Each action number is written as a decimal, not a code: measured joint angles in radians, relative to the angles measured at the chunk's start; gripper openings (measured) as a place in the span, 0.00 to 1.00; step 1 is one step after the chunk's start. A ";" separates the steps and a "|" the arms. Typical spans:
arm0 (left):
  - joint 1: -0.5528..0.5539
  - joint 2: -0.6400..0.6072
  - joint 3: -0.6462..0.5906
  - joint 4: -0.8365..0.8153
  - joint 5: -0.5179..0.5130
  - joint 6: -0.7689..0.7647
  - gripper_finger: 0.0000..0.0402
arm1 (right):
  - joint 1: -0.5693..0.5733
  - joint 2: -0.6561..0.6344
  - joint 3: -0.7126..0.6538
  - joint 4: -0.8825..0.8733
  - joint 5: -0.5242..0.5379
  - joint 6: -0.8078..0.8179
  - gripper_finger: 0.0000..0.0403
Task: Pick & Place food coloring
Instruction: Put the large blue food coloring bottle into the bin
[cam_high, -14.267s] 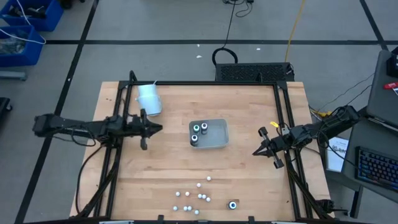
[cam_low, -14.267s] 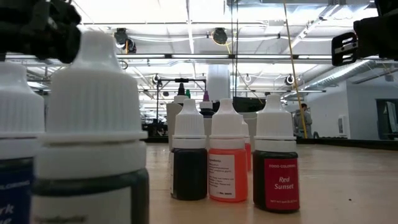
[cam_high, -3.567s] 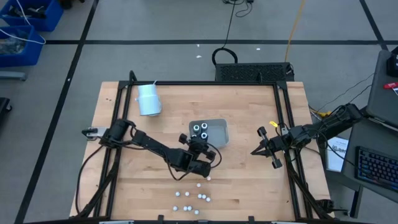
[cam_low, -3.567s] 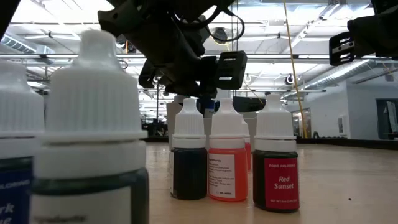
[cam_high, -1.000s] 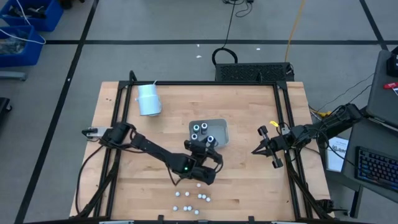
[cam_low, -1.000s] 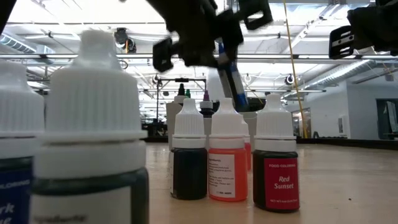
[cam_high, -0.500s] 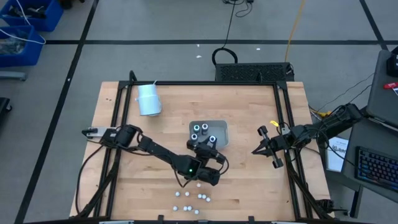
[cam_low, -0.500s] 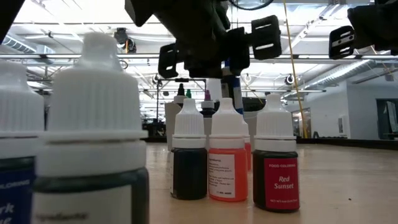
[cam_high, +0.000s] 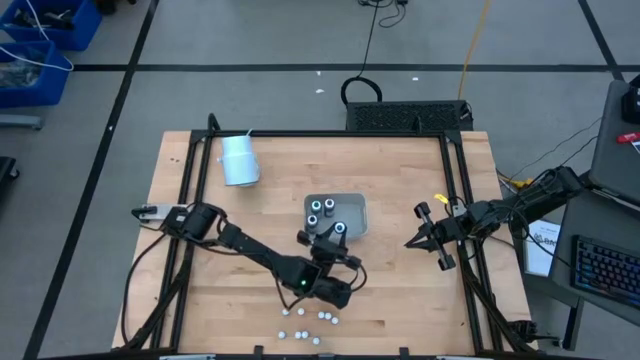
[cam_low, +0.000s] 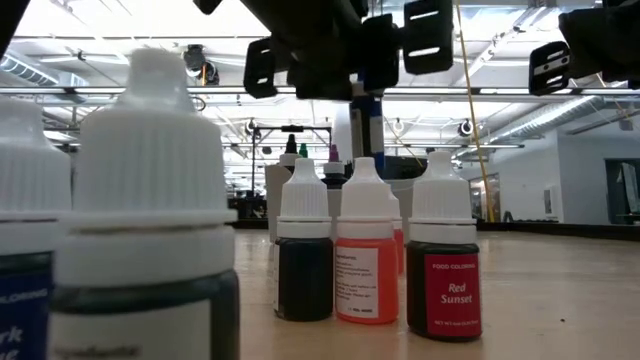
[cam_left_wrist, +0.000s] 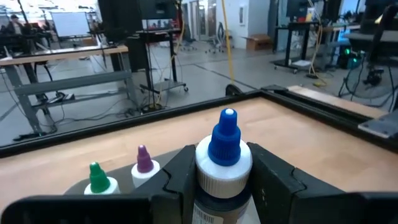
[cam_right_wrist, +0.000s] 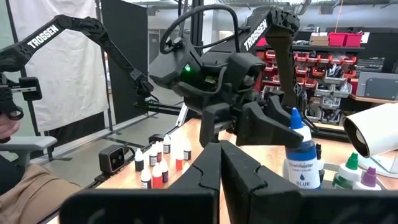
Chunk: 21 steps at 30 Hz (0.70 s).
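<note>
My left gripper is over the near edge of the grey tray, shut on a dark food coloring bottle with a blue tip. Three more dark bottles stand in the tray; two of them show green and purple tips. Several small bottles stand near the table's near edge, among them black, orange and Red Sunset. My right gripper waits shut at the table's right side. My left gripper pinches the blue-tipped bottle between its two fingers at the white collar just below the tip. The fingers come level from the table's near side. The bottle stands upright in the hold, its body hanging below the fingers, lifted clear.
A pale-blue-white cup lies on its side near the far left corner. Black frame rails run along the table's edges. Bare wood lies between the tray and the right arm.
My left gripper, still shut on the blue-tipped bottle, has drawn a little toward the near edge and risen. The bottle, tilted a second ago, now stands upright in the hold.
</note>
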 joint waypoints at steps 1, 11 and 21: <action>0.000 0.000 0.000 -0.018 0.009 -0.013 0.30 | 0.000 0.000 0.000 0.000 0.000 -0.001 0.00; 0.018 0.000 -0.001 -0.254 0.091 -0.189 0.30 | 0.000 0.000 0.000 0.001 0.000 -0.008 0.00; 0.030 0.000 -0.001 -0.499 0.132 -0.408 0.30 | 0.000 0.000 0.000 0.009 0.000 0.000 0.00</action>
